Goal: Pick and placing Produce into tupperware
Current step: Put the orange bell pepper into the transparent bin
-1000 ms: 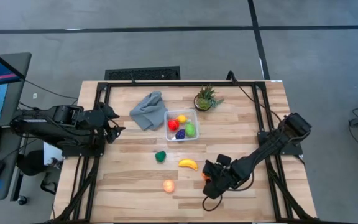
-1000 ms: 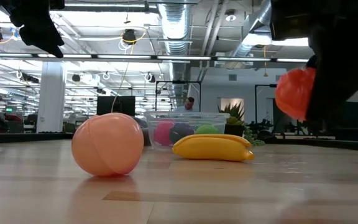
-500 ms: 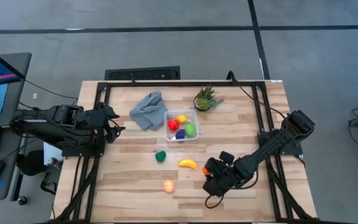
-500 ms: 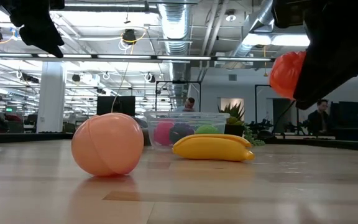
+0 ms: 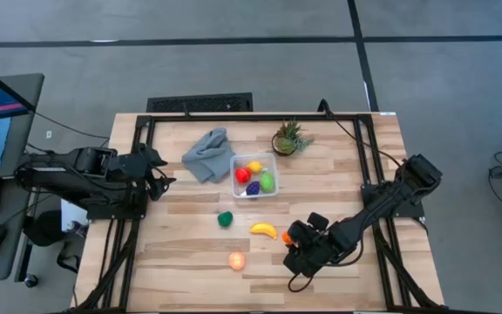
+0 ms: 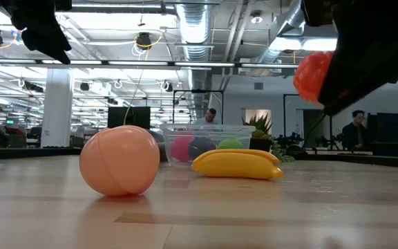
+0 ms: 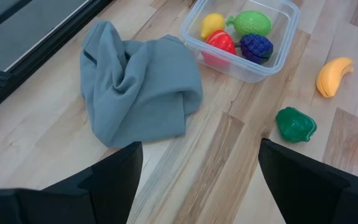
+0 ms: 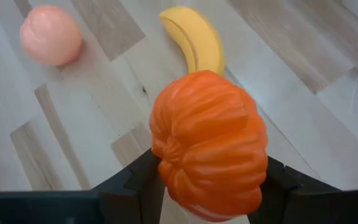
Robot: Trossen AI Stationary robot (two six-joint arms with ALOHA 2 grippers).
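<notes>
I see my left gripper [image 5: 158, 172] waiting at the left edge of the table [image 5: 356, 157], up off the wood, with its two fingers spread apart and nothing between them. Just past it lies the grey cloth [image 5: 207, 154], all crumpled. Next to the cloth sits the clear tupperware [image 5: 255, 175]. Inside it I count four toys: a red one [image 7: 222, 42], a yellow one [image 7: 211, 25], a light green one [image 7: 252, 22] and a purple one [image 7: 255, 46]. Behind the tub stands the little spiky plant [image 5: 288, 139].

In front of the tub, out on the bare wood, is a dark green toy [image 5: 225, 219]. Nearer the front edge is the round peach ball [image 5: 236, 260]. The yellow banana [image 5: 264, 230] lies between the green toy and my other arm.

My right gripper [image 5: 290, 250] is near the front of the table, right beside the banana. Its fingers are squeezed onto the orange pumpkin [image 8: 209, 144], one finger on each side. From the low camera I can see the pumpkin is up in the air, well above the wood, not touching it.
</notes>
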